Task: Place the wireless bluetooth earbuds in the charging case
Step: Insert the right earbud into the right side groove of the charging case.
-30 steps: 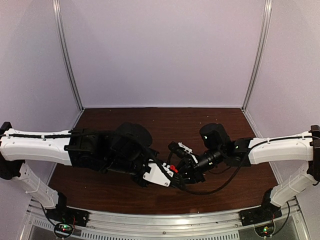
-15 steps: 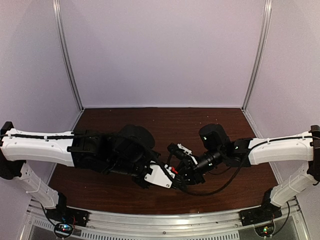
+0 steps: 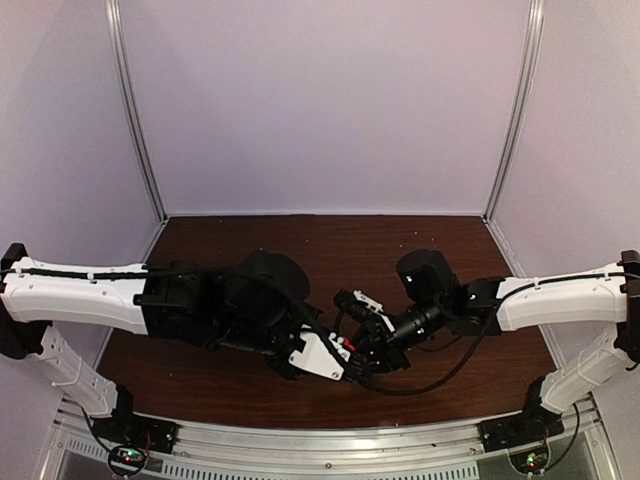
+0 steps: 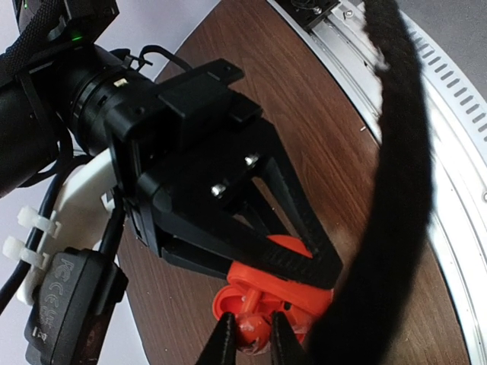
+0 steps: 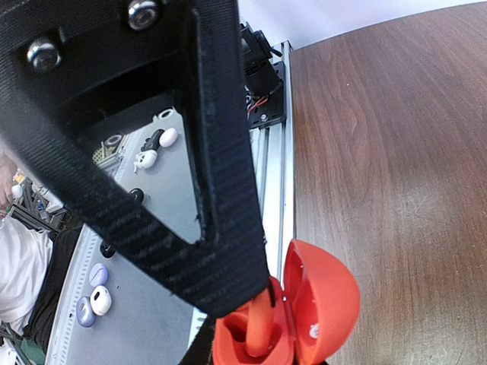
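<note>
Fingertips of the left claw (image 4: 252, 344) are pinched almost together on the red earbud (image 4: 251, 327), which sits between them right at the open base of the case (image 5: 323, 296). Right claw (image 4: 308, 262) is clamped tight on that case, one black finger lying across its top and the red lid hinged open to one side. Both claws meet tip to tip over the near middle of the table (image 5: 396, 152). From the right wrist the earbud shows as a red stem standing in the base's hollow; whether it is fully seated cannot be told.
</note>
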Controlling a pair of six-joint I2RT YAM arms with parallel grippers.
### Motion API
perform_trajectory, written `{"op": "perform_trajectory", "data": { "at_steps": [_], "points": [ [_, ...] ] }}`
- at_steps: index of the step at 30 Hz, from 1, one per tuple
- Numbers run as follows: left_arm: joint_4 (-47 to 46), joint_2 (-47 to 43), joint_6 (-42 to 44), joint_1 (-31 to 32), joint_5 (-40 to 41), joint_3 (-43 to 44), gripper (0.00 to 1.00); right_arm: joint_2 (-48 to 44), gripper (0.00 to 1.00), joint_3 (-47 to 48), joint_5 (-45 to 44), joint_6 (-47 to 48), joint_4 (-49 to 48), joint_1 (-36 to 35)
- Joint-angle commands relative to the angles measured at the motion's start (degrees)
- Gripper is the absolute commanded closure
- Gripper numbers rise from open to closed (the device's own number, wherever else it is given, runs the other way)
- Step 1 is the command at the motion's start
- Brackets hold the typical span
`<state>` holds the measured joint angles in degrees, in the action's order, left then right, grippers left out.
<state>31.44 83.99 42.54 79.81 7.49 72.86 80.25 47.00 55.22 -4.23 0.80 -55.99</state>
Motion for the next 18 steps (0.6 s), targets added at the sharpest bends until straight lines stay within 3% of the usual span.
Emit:
{"op": "perform_trajectory", "data": {
  "at_steps": [1,18],
  "points": [
    [-0.2,-0.4,0.2,1.1,-4.1,1.2,0.85,-1.6,1.00,1.6,-1.1,1.3,-2.4,-0.1],
    [-0.2,1.3,-0.3,1.6,-5.2,1.8,0.81,-3.4,1.00,1.1,-0.1,3.3,-4.6,-1.8]
  ]
}}
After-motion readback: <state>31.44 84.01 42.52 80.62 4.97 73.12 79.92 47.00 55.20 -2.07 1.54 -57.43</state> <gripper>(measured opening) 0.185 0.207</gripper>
